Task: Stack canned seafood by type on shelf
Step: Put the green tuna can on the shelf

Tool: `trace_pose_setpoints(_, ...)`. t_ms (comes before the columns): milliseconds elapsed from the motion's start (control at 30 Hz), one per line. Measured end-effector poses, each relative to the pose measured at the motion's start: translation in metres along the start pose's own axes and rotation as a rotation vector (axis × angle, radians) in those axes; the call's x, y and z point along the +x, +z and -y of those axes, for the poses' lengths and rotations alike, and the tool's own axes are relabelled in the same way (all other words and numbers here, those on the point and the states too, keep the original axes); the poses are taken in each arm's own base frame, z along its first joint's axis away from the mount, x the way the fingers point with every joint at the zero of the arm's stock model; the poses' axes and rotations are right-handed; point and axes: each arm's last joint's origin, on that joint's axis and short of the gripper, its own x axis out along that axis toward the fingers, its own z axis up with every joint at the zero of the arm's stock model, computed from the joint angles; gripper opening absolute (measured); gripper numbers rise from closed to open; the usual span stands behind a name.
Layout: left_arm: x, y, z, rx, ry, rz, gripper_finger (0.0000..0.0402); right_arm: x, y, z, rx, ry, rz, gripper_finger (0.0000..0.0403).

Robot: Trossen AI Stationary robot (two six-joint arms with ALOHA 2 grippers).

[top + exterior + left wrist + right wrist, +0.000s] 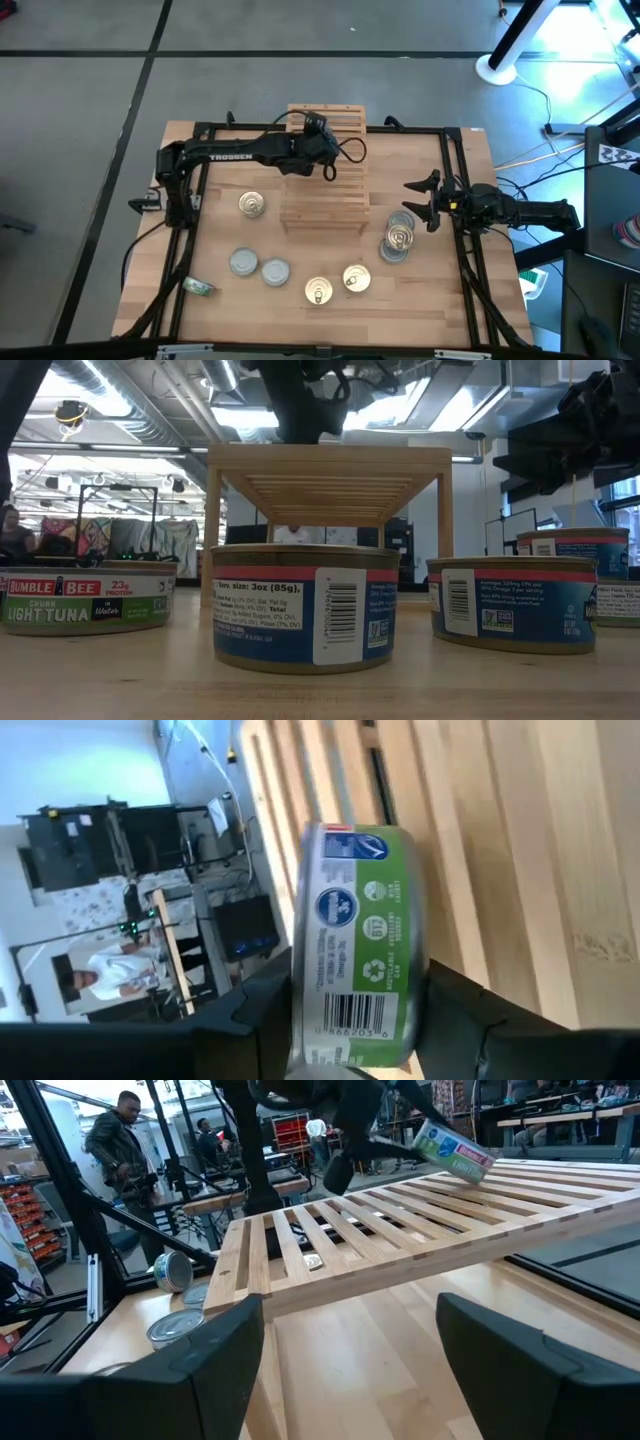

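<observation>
**Green-labelled can between the left jaws, over the shelf.**
The green-labelled can [362,950], tilted on edge, sits between the two fingers of the left gripper [355,1020], just above the slats of the shelf [325,170] near its far end; whether the jaws clamp it or have let go, I cannot tell. The right gripper [418,196] waits beside the shelf, jaws spread wide and empty, near a can resting on two others. Other cans [270,270] lie loose on the tabletop [420,300].
</observation>
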Motion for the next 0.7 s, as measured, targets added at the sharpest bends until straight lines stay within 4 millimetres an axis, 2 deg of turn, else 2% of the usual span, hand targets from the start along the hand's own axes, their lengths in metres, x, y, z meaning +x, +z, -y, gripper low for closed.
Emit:
trace_pose_setpoints(267,-0.0011,0.0018,0.0019,0.015,-0.001,0.003,0.0153,-0.0001,0.0002,-0.0001,-0.001,0.001,0.001,0.0294)
trace_pose_setpoints(700,-0.003,0.0035,0.0034,-0.14,-0.005,0.011,0.0268,-0.0001,0.0004,-0.0001,-0.001,0.001,0.001,0.0294)
